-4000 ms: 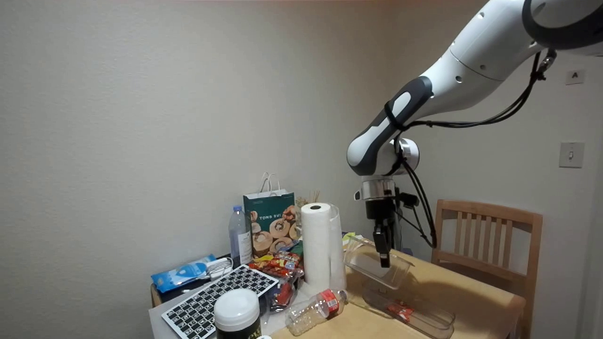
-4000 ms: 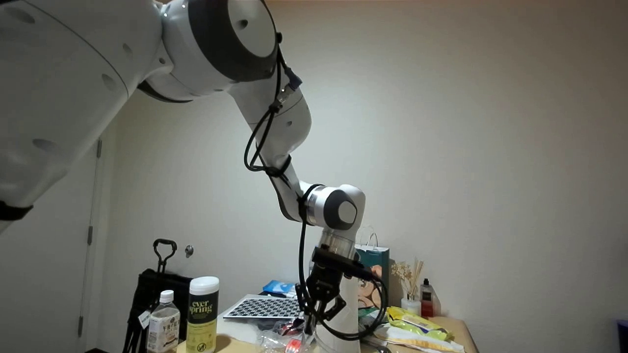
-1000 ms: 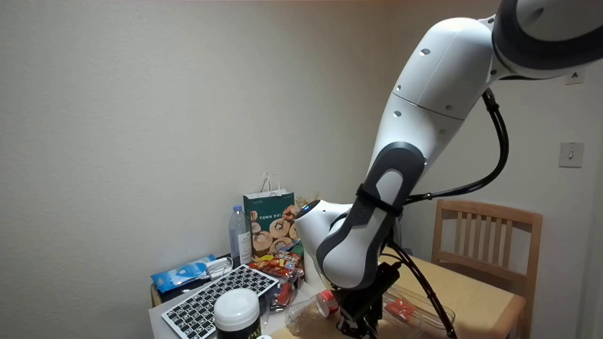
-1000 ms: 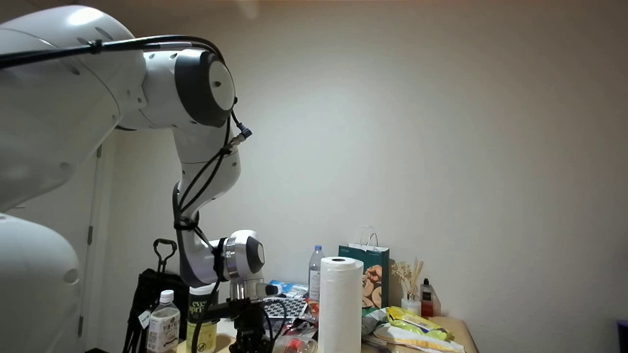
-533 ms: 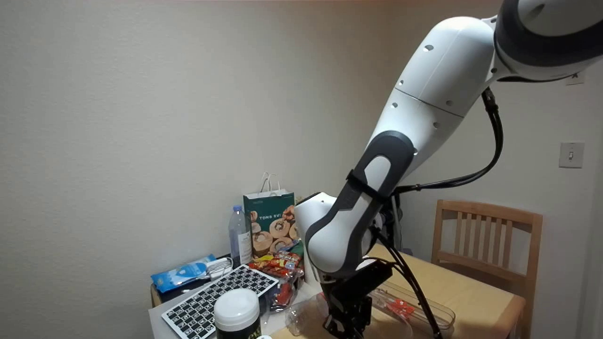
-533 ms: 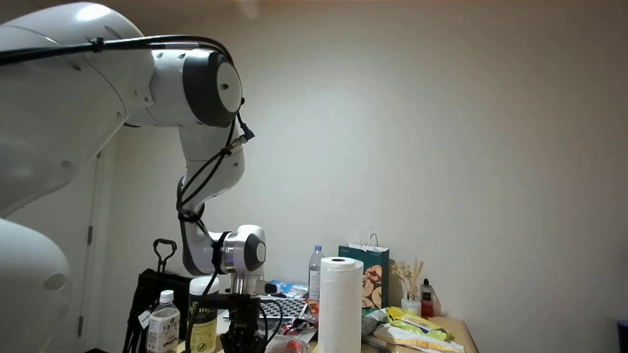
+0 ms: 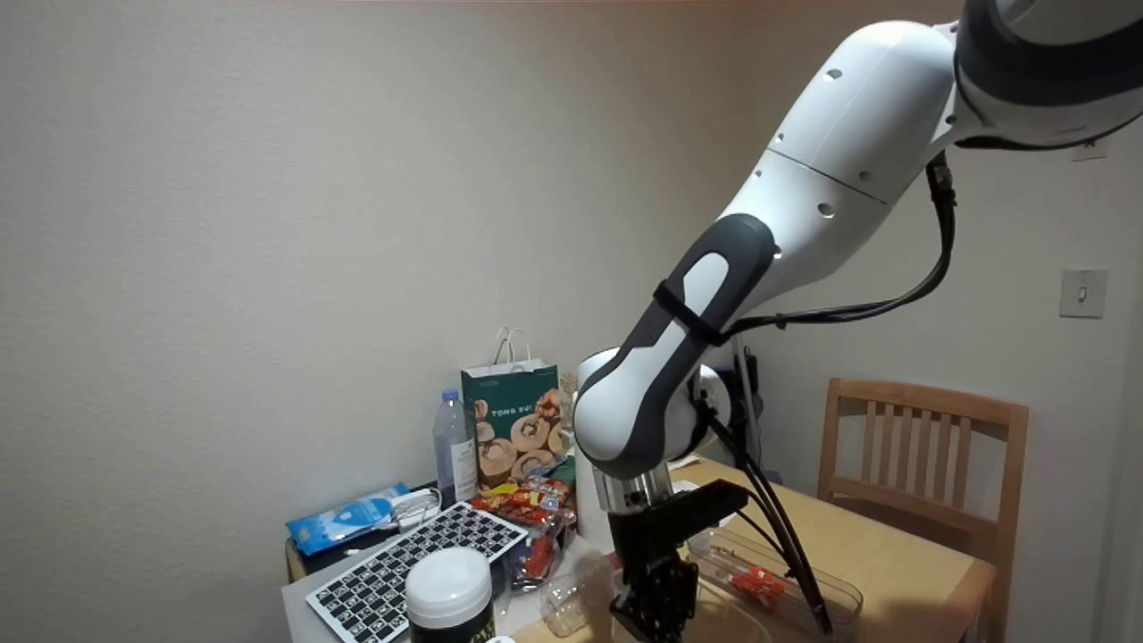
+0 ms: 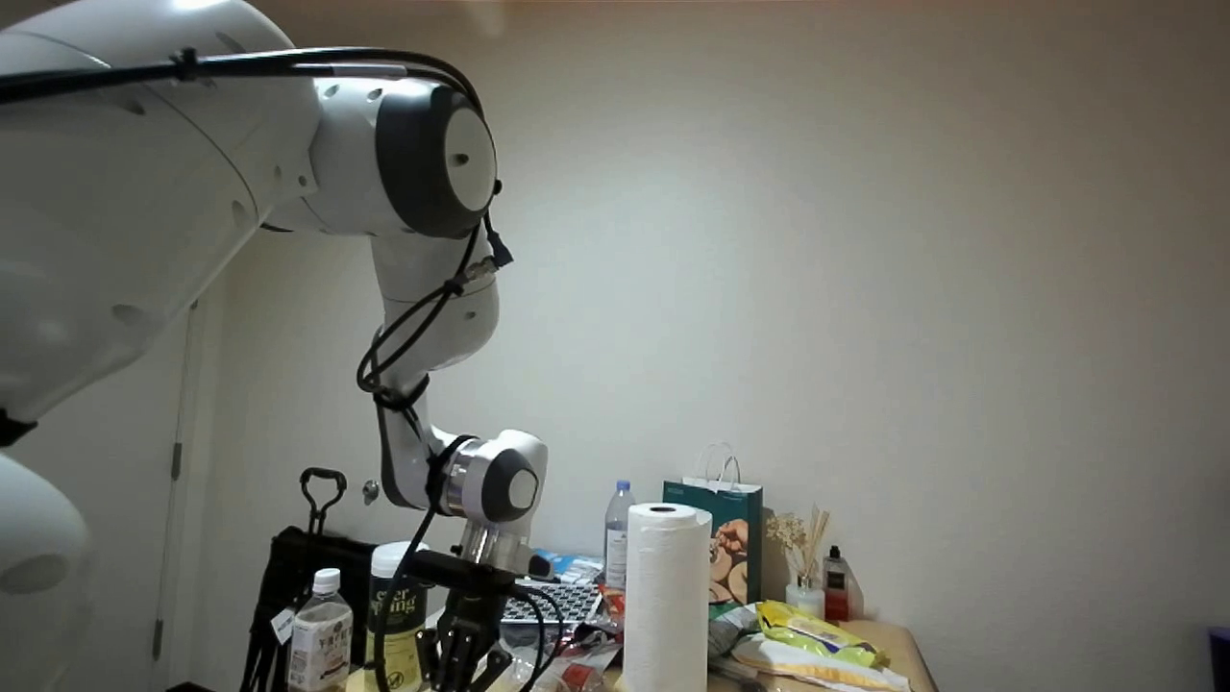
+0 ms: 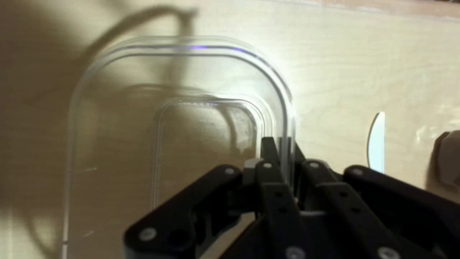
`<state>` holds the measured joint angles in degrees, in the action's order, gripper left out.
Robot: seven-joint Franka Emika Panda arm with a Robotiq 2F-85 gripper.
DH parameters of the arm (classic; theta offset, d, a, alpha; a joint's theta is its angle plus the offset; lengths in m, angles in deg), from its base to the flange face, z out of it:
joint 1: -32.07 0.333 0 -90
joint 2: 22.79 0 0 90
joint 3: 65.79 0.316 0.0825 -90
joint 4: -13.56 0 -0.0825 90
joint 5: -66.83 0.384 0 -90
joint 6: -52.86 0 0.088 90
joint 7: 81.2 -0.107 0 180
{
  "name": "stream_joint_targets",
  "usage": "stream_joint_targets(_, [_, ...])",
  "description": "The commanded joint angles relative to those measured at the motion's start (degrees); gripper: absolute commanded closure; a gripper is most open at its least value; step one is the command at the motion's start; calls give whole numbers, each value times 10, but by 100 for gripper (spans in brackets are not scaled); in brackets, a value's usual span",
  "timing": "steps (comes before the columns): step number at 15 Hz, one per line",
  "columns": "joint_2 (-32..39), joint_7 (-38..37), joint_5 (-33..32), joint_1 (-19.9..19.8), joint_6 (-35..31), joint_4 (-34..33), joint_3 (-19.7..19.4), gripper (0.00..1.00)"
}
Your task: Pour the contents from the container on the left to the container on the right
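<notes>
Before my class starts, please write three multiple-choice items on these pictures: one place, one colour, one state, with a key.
1. Where does the red packet nearest the wooden chair lie?
A. On the chair
B. In a long clear container
C. In the paper bag

2. What colour is the lid of the black-and-yellow canister?
A. White
B. Red
C. Blue

3. What state is the gripper in?
A. Wide open
B. Closed on the towel roll
C. Closed on a round-cornered clear container

Key:
1 B: an exterior view shows it within the container's walls.
2 A: an exterior view shows it white.
3 C: the wrist view shows the container's edge between its fingers.
</notes>
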<state>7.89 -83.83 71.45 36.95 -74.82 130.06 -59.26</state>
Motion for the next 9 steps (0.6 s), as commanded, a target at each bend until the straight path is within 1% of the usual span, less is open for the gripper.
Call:
stream_joint_targets(1, [-10, 77, 28, -28, 44, 20, 12, 61])
stream_joint_targets(4, [-5, 100, 31, -32, 78, 16, 9, 41])
stream_joint_targets(6, [-5, 105, 25, -30, 93, 12, 7, 30])
stream_joint_targets(9, [-29, 108, 10, -22, 91, 11, 4, 9])
